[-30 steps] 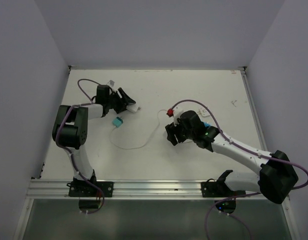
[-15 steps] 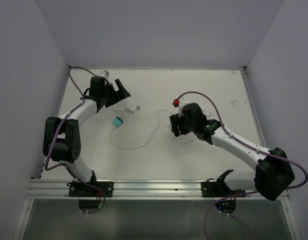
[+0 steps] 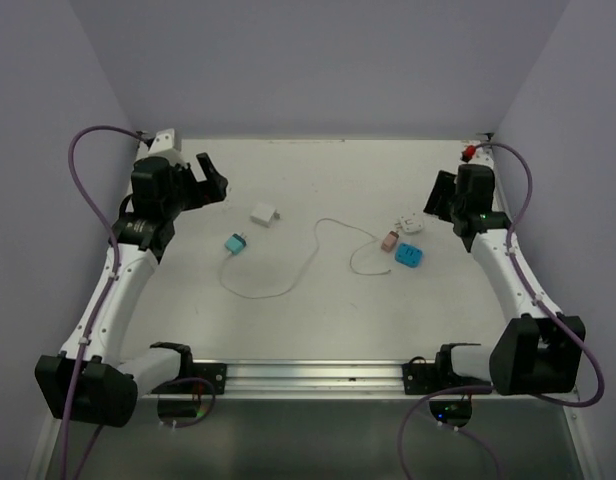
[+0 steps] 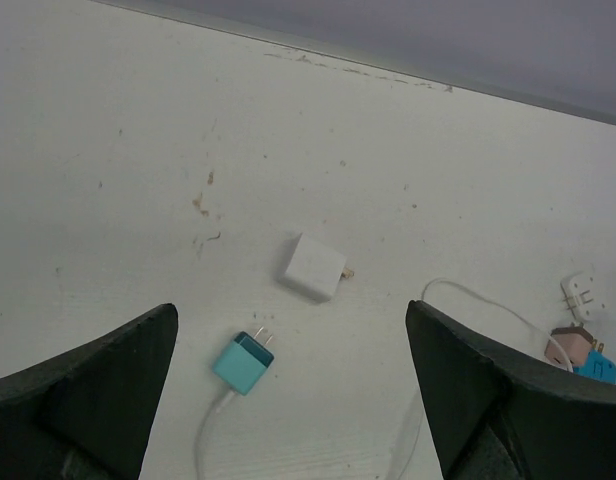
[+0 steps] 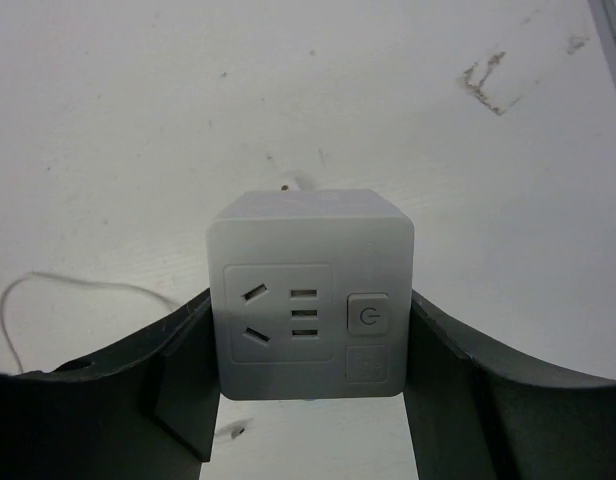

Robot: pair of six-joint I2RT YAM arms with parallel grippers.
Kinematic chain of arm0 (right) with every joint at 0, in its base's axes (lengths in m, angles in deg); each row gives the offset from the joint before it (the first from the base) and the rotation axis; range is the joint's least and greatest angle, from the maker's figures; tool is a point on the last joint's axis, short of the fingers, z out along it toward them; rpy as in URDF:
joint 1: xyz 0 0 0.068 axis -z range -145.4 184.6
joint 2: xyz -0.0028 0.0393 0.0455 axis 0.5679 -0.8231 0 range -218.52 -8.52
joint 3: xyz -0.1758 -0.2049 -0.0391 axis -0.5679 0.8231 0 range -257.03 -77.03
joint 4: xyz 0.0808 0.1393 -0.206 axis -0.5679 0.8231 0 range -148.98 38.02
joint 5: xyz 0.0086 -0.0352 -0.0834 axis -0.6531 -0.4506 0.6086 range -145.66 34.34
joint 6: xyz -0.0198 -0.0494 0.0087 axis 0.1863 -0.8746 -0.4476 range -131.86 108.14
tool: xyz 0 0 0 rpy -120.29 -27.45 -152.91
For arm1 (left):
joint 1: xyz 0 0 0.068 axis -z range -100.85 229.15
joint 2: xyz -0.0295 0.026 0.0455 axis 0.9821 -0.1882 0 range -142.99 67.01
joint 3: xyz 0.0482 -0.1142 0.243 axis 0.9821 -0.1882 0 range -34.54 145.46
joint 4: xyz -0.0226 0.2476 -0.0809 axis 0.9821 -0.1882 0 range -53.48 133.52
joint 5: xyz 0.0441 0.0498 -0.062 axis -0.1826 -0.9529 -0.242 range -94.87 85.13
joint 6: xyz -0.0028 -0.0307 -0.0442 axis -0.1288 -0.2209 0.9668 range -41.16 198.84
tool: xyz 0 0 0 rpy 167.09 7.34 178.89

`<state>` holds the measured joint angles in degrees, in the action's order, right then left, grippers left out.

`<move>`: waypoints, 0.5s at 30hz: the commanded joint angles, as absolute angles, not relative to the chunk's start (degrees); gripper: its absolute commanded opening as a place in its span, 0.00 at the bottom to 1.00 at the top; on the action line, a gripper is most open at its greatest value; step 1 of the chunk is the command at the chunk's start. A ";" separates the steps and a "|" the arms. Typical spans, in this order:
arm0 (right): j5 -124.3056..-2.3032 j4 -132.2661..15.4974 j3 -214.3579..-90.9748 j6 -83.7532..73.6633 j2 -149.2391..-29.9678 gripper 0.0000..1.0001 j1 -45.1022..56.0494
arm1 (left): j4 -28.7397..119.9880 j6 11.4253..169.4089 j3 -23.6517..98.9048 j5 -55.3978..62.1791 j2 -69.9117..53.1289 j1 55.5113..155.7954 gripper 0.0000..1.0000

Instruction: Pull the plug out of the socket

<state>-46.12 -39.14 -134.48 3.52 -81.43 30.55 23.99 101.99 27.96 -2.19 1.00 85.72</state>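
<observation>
Left gripper (image 3: 211, 173), far left, gapes wide and empty; the white square plug (image 3: 263, 213) lies loose near it. Right gripper (image 3: 443, 196) clamps a grey cube socket (image 5: 310, 295), plain only in the wrist view.

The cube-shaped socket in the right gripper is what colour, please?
Light grey socket; right wrist view.

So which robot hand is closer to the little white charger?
Left. The left gripper hangs open just beyond the white charger, to its left; the right gripper is far off to its right, holding the grey socket cube.
</observation>
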 commanded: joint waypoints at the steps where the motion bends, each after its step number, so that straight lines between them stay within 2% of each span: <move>1: -46.69 -40.95 -136.54 8.53 -81.73 0.00 34.41 | 19.18 98.79 24.97 -4.43 3.72 85.83 1.00; 7: -41.25 -40.43 -139.26 11.43 -89.72 0.00 41.10 | 19.26 98.96 22.50 -3.91 7.25 85.83 1.00; 15: -37.64 -41.66 -143.56 10.03 -99.22 0.00 43.56 | 18.21 98.70 23.73 -4.17 8.83 85.92 1.00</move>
